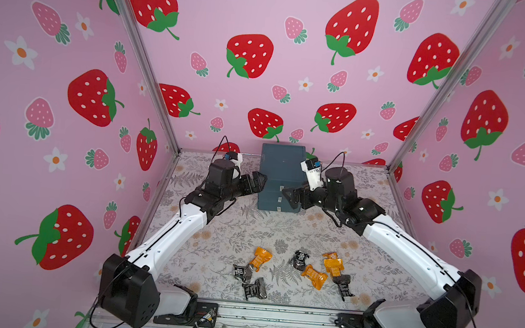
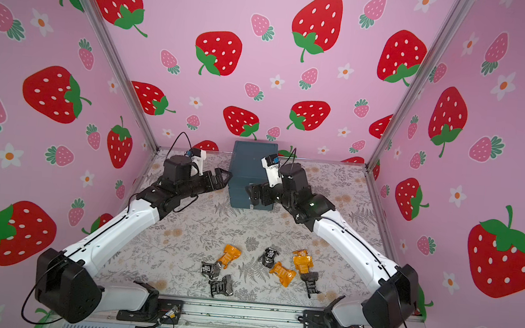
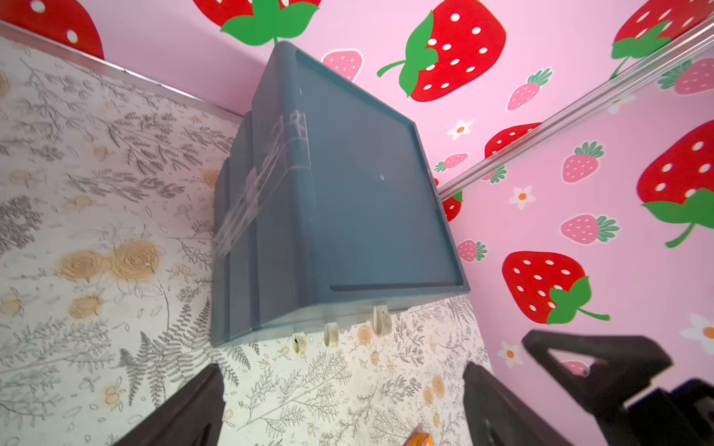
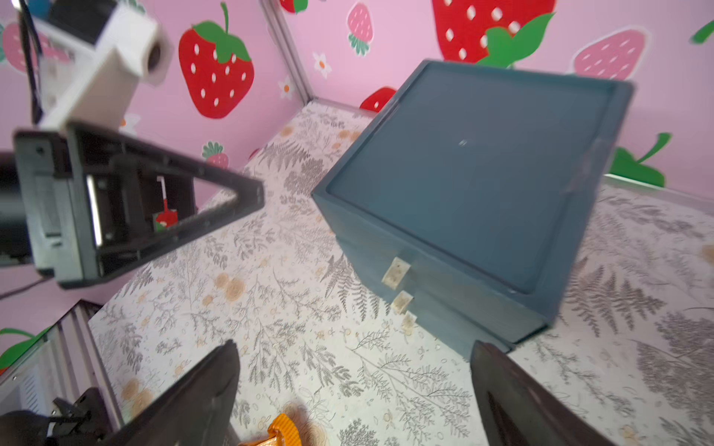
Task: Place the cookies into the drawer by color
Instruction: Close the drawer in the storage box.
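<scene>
The dark teal drawer (image 1: 281,173) stands at the back middle of the table, its three stacked fronts shut, white pull tabs (image 4: 400,285) facing forward. Orange cookies (image 1: 261,257) and black-patterned cookies (image 1: 255,289) lie scattered near the front of the table in both top views. My left gripper (image 1: 261,182) hovers open and empty by the cabinet's left side. On the opposite side, at the front right corner, my right gripper (image 1: 286,196) is also open and empty. Both wrist views show the cabinet (image 3: 347,212) beyond spread jaws, plus the edge of an orange cookie (image 4: 282,430).
Pink strawberry-print walls with metal corner posts (image 1: 146,63) enclose the floral table cover (image 1: 232,230) on three sides. Clear tape (image 3: 266,173) runs down the cabinet's left side. The arm bases (image 1: 133,293) sit at the front corners.
</scene>
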Motion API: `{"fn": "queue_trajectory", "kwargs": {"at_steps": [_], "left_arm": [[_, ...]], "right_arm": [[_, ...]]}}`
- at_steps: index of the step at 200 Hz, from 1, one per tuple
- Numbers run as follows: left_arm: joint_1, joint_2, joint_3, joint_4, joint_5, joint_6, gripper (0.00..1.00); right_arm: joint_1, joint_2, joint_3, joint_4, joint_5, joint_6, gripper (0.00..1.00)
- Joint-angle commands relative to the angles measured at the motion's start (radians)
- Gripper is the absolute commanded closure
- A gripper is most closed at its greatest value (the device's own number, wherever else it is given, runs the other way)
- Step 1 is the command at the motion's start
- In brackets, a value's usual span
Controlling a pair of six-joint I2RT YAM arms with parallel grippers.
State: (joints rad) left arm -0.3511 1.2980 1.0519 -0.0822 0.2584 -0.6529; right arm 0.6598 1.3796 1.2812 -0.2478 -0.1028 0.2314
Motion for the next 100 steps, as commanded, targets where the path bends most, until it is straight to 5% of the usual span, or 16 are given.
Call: {"fn": "queue_trajectory", "kwargs": {"at_steps": [1, 46, 100], "left_arm": [[0.002, -0.028, -0.108, 0.204, 0.07, -0.141, 0.01], [-0.1, 0.027, -0.3, 0.493, 0.025, -0.325, 0.0], [-0.198, 0.121, -0.375, 0.693, -0.116, -0.377, 0.17]], "right_arm": [[-0.06, -0.006, -0.009, 0.056, -0.041, 0.052, 0.01], [-0.195, 0.207, 0.205, -0.064, -0.212, 0.121, 0.04], [-0.204, 0.462, 0.475, -0.289, -0.105, 0.114, 0.21]]}}
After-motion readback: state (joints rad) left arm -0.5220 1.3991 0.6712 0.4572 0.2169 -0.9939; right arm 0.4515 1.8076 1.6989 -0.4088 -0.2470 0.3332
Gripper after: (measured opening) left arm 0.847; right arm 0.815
